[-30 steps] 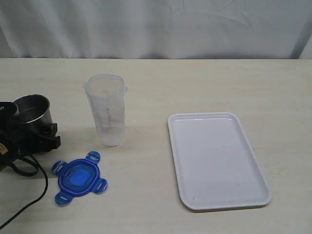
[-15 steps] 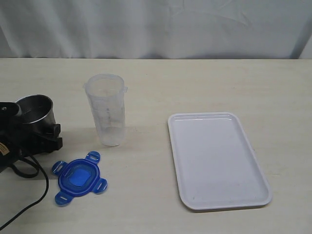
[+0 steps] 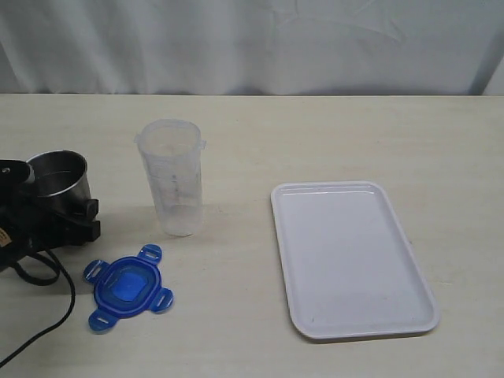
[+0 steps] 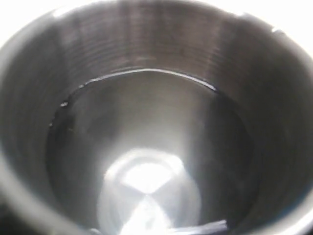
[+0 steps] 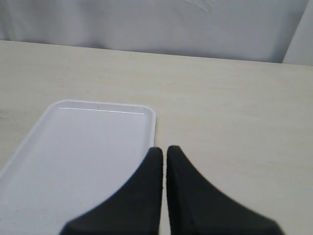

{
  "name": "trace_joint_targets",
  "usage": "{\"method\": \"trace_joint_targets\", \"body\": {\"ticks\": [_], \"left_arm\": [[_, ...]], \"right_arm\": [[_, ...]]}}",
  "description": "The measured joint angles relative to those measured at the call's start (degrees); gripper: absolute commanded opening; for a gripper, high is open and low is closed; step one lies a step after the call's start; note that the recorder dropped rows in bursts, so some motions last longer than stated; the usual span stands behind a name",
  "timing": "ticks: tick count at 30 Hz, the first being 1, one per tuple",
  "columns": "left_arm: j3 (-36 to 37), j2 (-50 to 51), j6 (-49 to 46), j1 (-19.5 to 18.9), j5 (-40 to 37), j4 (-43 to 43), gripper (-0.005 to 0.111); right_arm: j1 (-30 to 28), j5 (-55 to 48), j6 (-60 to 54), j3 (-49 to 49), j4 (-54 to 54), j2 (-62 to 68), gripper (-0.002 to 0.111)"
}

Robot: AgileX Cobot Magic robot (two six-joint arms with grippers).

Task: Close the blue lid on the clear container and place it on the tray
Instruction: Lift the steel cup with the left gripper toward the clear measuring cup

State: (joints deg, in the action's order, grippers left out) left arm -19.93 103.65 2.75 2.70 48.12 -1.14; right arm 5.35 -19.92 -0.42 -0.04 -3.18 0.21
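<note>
— What is at the far left?

— The left hand (image 3: 51, 206), black, with a cable (image 3: 57, 313) trailing from it over the tabletop (image 3: 315, 134). Its jaws stand wide around a metal cup (image 3: 55, 175) and grip it. The left wrist view looks straight down into that cup (image 4: 146, 147) and shows little else.

— And the task's things?

— The clear container (image 3: 175, 177) stands upright and open-topped at about 3 o'clock from the cup, apart from it. The blue lid (image 3: 126, 287) lies flat on the tabletop at about 7 o'clock from the container, not touching it, its four flaps spread out. Nothing holds either one.

— The tray?

— The tray (image 3: 354, 260) is well to the right, at roughly 4 o'clock from the container, white, with nothing on it.

— The right hand?

— It does not show in the exterior view. In its own wrist view the right hand (image 5: 164, 149) is nearly closed, the two black fingers (image 5: 146, 191) close together with nothing between them, hanging over the tray (image 5: 73, 161) near one rounded corner.
</note>
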Motion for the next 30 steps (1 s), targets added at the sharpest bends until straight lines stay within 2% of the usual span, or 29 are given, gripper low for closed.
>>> {"method": "trace_joint_targets", "body": {"ticks": [16,23,30], "left_arm": [[-5.2,-11.7,-1.2,0.0,-14.8,0.4,0.000],[-12.4,-14.9,-1.2,0.0,-25.3,0.4,0.000],[-18.2,-15.2,-1.2,0.0,-31.0,0.4,0.000]], "right_arm": [[0.0,0.0,0.0,0.0,0.0,0.0,0.004],[0.0,0.0,0.0,0.0,0.0,0.0,0.004],[0.0,0.0,0.0,0.0,0.0,0.0,0.004]]}}
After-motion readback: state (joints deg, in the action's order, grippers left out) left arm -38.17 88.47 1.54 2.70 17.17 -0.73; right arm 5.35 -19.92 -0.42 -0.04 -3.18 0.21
